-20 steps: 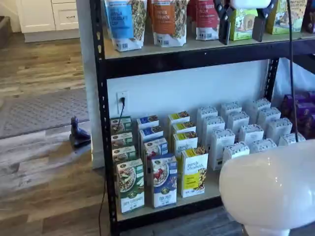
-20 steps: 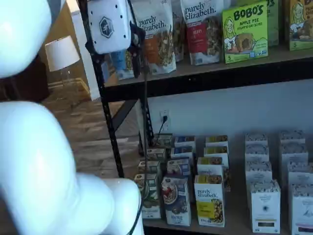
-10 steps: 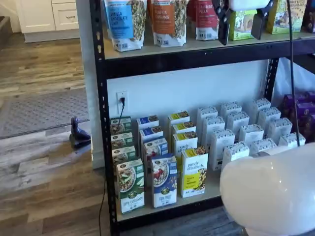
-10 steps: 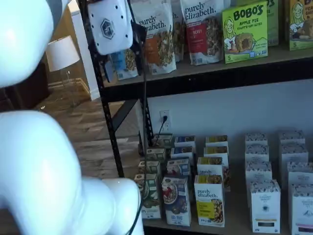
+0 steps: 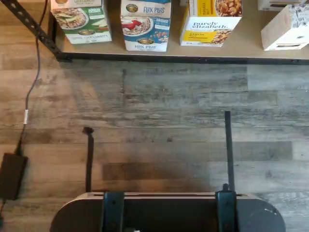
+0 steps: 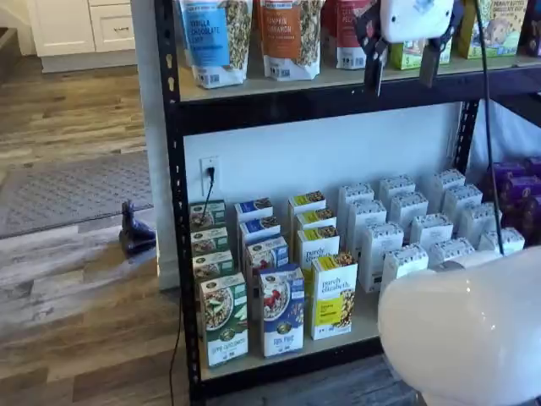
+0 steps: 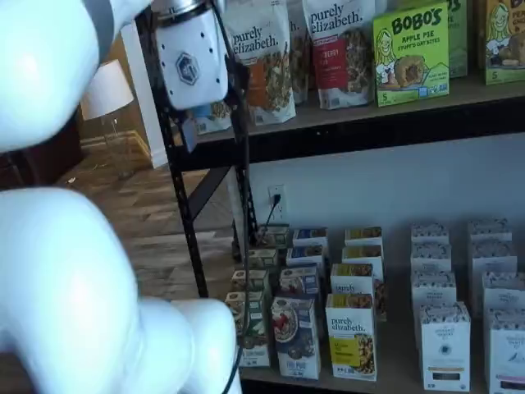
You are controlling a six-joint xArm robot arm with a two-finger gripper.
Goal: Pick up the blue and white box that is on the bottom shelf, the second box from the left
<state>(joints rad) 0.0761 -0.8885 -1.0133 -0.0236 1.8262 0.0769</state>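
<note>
The blue and white box [image 6: 281, 311] stands at the front of the bottom shelf [image 6: 365, 323], between a green-and-white carton [image 6: 224, 320] and a yellow carton [image 6: 333, 296]. It also shows in a shelf view as the blue and white box [image 7: 295, 336] and in the wrist view [image 5: 146, 33], with its bowl of red berries. My gripper [image 6: 399, 83] hangs high in front of the upper shelf, far above the box, with a plain gap between its black fingers [image 6: 373, 74] and nothing in them. The gripper [image 7: 212, 123] also shows with its white body up by the granola bags.
Granola bags [image 6: 290, 38] and a green Bobo's box [image 7: 412, 56] fill the upper shelf. Rows of white cartons [image 6: 406, 233] stand right of the yellow ones. A black upright [image 6: 173, 194] bounds the shelf's left. My white arm [image 6: 465, 326] bulks at the front. A power brick [image 5: 10, 175] lies on the wood floor.
The gripper has come down from the view's top edge and drifted a little sideways; more of its white body shows. The jaws stay open. The boxes have not moved.
</note>
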